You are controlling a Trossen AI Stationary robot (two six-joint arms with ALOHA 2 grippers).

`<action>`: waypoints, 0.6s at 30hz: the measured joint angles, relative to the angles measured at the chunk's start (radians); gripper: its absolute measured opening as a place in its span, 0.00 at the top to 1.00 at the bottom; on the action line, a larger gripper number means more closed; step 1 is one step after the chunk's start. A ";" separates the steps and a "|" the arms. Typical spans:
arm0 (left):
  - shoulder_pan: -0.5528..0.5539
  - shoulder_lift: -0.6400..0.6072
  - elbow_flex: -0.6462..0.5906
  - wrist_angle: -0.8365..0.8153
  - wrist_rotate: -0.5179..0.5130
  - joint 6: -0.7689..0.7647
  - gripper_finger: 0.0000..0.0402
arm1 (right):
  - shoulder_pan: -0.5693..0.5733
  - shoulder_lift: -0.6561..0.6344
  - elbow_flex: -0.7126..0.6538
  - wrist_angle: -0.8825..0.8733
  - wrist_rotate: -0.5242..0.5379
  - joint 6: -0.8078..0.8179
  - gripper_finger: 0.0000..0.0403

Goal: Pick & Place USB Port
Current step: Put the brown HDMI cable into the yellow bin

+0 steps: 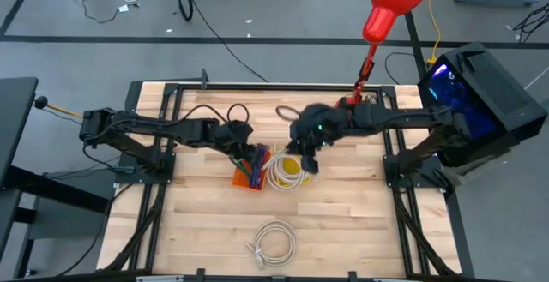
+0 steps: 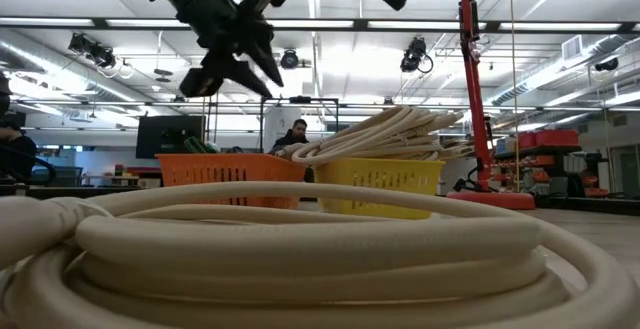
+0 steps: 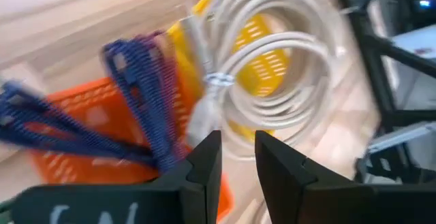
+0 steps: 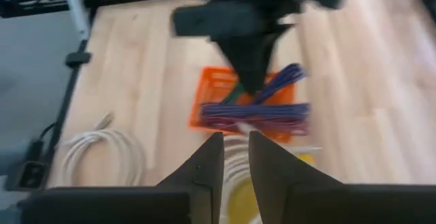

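A: Wooden tabletop (image 1: 343,205) inside a black frame; grey floor around it, a red lamp-like stand (image 1: 388,8) at the far edge.

B: Cable positions?

A: One white coiled cable (image 1: 285,171) lies in the yellow basket (image 1: 296,165) mid-table, loops spilling over the rim. A second white coil (image 1: 273,241) lies flat on the bare wood near the front edge, well apart from the baskets. Its plug end (image 1: 254,251) points toward the back-left corner.

B: Appearance?

A: Off-white, round, wound in several loose loops. In the left wrist view the basket coil is bound with a tie, and a pale connector end hangs down toward the end effector, long axis roughly along the fingers.

B: Other basket?

A: Orange basket (image 1: 249,174), touching the yellow one on its left, holds blue-purple braided cables (image 1: 258,160).

B: Left end effector?

A: Left end effector (image 1: 248,149) hovers over the orange basket. Fingers (image 3: 204,166) are parted by a narrow gap with nothing between them.

B: Right?

A: Right end effector (image 1: 307,155) is above the yellow basket. Fingers (image 4: 204,166) show a narrow gap, holding nothing.

B: Background?

A: Low view shows a person (image 2: 297,135) seated far behind the baskets.
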 joint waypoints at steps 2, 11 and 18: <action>0.000 0.000 0.000 0.042 0.011 0.018 0.76 | 0.042 0.000 0.000 -0.001 0.014 0.027 0.82; 0.000 0.000 0.039 0.140 0.091 0.140 0.76 | 0.206 0.013 -0.038 0.055 0.100 0.271 0.82; 0.000 0.000 0.056 0.128 0.196 0.225 0.76 | 0.347 0.016 -0.257 0.348 0.109 0.606 0.82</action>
